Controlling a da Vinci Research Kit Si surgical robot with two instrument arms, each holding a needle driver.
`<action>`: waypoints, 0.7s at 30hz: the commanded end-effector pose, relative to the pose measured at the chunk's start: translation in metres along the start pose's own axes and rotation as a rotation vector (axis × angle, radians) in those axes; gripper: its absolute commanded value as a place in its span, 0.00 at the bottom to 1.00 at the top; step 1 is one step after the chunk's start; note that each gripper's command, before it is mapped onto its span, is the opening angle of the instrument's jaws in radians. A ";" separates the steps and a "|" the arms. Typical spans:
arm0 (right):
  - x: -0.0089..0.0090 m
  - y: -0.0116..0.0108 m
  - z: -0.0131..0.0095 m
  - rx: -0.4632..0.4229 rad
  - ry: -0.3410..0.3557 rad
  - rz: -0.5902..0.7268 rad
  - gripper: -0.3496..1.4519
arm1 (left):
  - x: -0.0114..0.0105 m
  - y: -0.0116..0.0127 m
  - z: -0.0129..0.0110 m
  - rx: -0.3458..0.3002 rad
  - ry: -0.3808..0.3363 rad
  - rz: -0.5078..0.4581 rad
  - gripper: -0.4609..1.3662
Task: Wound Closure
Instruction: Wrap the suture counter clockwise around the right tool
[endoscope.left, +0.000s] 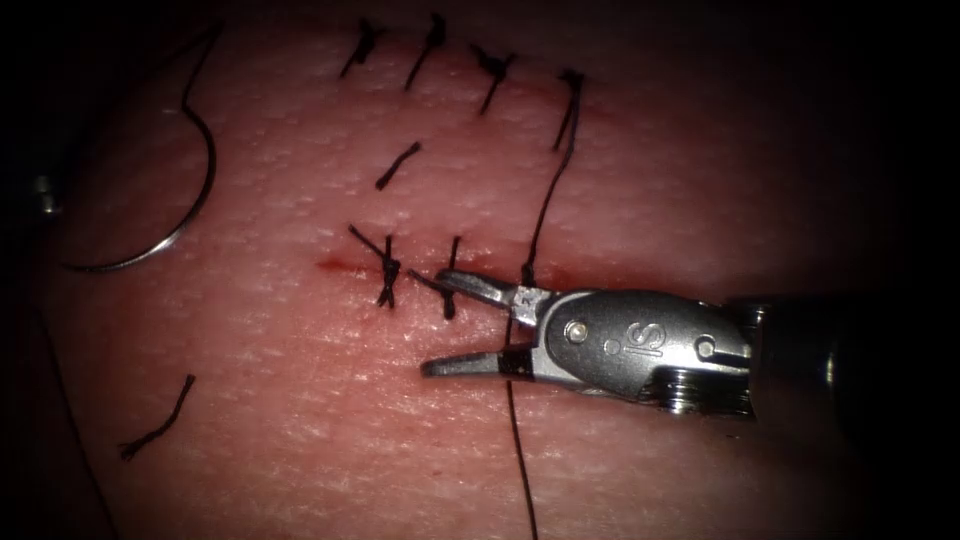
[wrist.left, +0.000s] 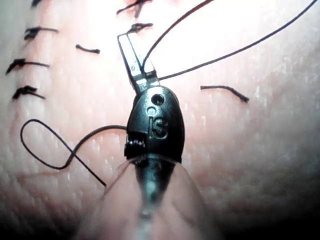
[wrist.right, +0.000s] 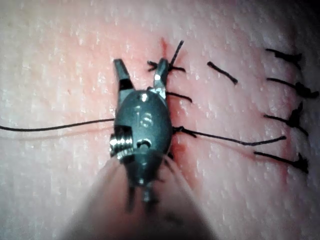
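So the needle (endoscope.left: 206, 193) was lying flat on top of the tissue (endoscope.left: 300, 440), way off to the left of the cut (endoscope.left: 335, 266), not stuck into anything and with neither of my tools on it. Its thread (endoscope.left: 548, 190) ran down from the top row of finished stitches (endoscope.left: 432, 40), into the tissue right at the cut line, then came out again and carried on toward the bottom of the endoscope view.

My right tool (endoscope.left: 437, 322) came in from the right and sat right over the cut, jaws spread wide apart and gripping nothing. The thread crossed just at the base of those jaws, and the upper tip was close beside the two knotted stitches (endoscope.left: 388, 270) on the cut. There was a bit of red fluid (endoscope.left: 328, 265) at the cut's left end. Same story up close on the right wrist view: right tool (wrist.right: 140, 63) gaping, thread (wrist.right: 55, 126) passing under it.

On the left wrist view my left tool (wrist.left: 127, 50) pointed at the stitches with two strands of thread (wrist.left: 240, 48) leaving from near its tip. Honestly couldn't tell whether it was gripping them or not.

A couple of cut ends (endoscope.left: 158, 420) lay loose on the tissue.
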 end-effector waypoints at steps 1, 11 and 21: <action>0.0000 0.0000 0.0000 -0.001 0.000 0.000 0.42 | 0.0002 0.0001 0.0004 -0.017 0.001 -0.001 0.06; -0.0001 0.0005 0.0001 -0.006 0.004 0.002 0.09 | 0.0019 0.0019 0.0062 -0.093 0.038 -0.036 0.06; -0.0004 0.0010 0.0002 -0.014 0.006 0.007 0.00 | 0.0024 0.0036 0.0130 -0.191 0.080 -0.136 0.06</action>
